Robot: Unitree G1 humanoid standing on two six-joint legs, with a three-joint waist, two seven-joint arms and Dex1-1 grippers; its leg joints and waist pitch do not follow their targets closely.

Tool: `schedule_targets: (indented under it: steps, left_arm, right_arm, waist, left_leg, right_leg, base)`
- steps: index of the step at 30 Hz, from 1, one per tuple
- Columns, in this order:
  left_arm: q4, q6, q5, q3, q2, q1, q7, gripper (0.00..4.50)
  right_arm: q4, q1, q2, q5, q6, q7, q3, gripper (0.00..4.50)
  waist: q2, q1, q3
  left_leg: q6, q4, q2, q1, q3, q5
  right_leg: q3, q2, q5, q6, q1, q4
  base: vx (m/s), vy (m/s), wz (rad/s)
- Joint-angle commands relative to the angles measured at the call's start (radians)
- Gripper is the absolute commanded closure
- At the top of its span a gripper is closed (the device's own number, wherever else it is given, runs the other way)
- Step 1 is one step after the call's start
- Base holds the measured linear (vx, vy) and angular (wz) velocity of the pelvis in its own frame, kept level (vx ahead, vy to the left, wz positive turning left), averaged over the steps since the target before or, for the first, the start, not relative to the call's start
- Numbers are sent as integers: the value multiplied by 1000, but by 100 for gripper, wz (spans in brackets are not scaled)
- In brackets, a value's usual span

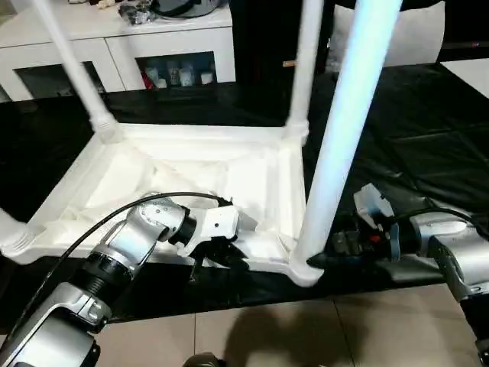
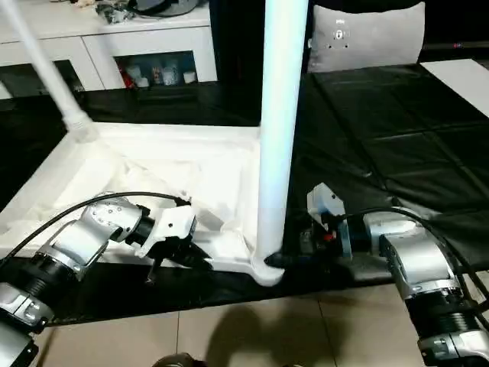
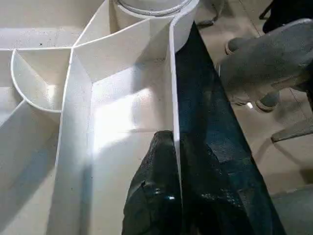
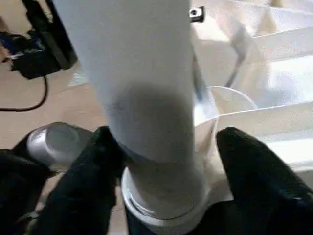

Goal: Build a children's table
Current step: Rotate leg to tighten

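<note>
Right gripper [image 4: 161, 156] is closing around the base of the near leg [image 2: 279, 130], one black finger on each side; contact is unclear. The smooth tapered leg is standing in a round corner socket [image 2: 266, 269] of the upturned white table top [image 1: 252, 172]. Left gripper [image 3: 168, 186] is pinching the top's thin near rim [image 3: 172, 88], one finger on each face. Ribs are showing inside; leg tops are cut off.

table top [image 1: 191, 164] white | legs [image 1: 348, 130] white | mat [image 1: 428, 145] black
</note>
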Motion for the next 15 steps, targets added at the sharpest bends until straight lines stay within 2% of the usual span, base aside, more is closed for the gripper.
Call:
schedule_targets:
  steps: [1, 2, 4, 10, 13, 15]
  left_arm:
    - [-16, -16, 18, -46, -1, -7, -51, 450]
    - [-15, -18, 16, -47, -2, -8, -53, 450]
    - [-9, -26, 14, -48, -4, -8, -58, 450]
    - [-6, -21, 6, -43, -6, -1, -67, 450]
    - [-14, 30, -13, -21, -16, 10, -43, 450]
    - [-24, 85, -29, 1, -33, 13, -9, 450]
  right_arm:
    - [-11, -23, -5, 17, 14, 27, 13, 160]
    - [-11, -24, -5, 19, 17, 32, 17, 166]
    - [-11, -25, -7, 26, 33, 46, 23, 170]
    - [-19, -17, -6, 50, 71, 65, 24, 233]
    - [-38, 2, 5, 75, 91, 47, 11, 247]
    - [-58, 14, 24, 83, 105, 8, -1, 248]
  waist:
    - [-27, -3, -71]
    - [-31, -4, -70]
    - [-29, -3, -71]
    - [-29, -1, -73]
    - [-27, 0, -74]
    - [-30, 0, -73]
  left_leg:
    - [96, -76, 81, 13, -27, -125]
    - [92, -76, 81, 13, -26, -127]
    - [89, -76, 81, 14, -26, -128]
    - [83, -76, 82, 14, -27, -121]
    - [82, -75, 81, 15, -27, -122]
    - [79, -76, 81, 14, -26, -124]
  right_leg:
    - [72, -87, -305, -158, 54, -71]
    - [72, -87, -311, -155, 54, -71]
    - [73, -86, -316, -154, 53, -71]
    - [73, -86, -288, -160, 54, -68]
    - [72, -86, -280, -165, 54, -68]
    - [73, -87, -287, -165, 56, -69]
  base:
    - [0, 0, 0]
    - [0, 0, 0]
    - [0, 0, 0]
    - [0, 0, 0]
    - [0, 0, 0]
    - [0, 0, 0]
